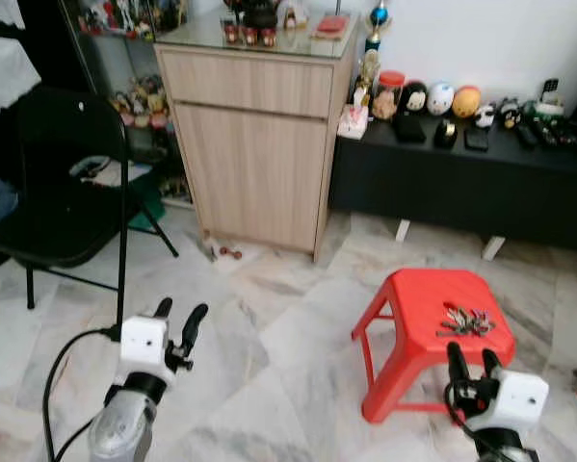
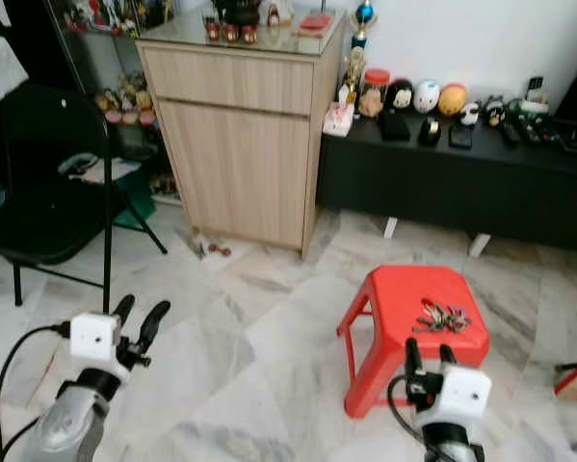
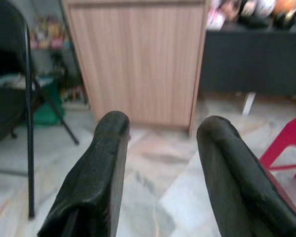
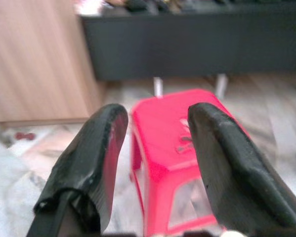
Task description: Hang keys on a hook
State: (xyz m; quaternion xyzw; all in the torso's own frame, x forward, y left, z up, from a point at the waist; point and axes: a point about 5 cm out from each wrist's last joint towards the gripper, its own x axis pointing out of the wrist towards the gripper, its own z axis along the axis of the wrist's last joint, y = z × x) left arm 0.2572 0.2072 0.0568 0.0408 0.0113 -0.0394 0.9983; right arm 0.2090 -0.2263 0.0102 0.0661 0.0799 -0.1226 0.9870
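The right gripper [image 1: 472,361] hangs spread and empty, just short of the near edge of the red plastic stool [image 1: 418,294]. The bunch of metal keys [image 1: 466,322] lies loose on the seat just beyond its fingertips. A shallow reach could push the keys off the edge. The left gripper [image 1: 177,324] is also parted, idle over marble floor.

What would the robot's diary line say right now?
keys: on red stool, untouched | right gripper: open, just short of stool | left gripper: open, idle over floor | hook: not found
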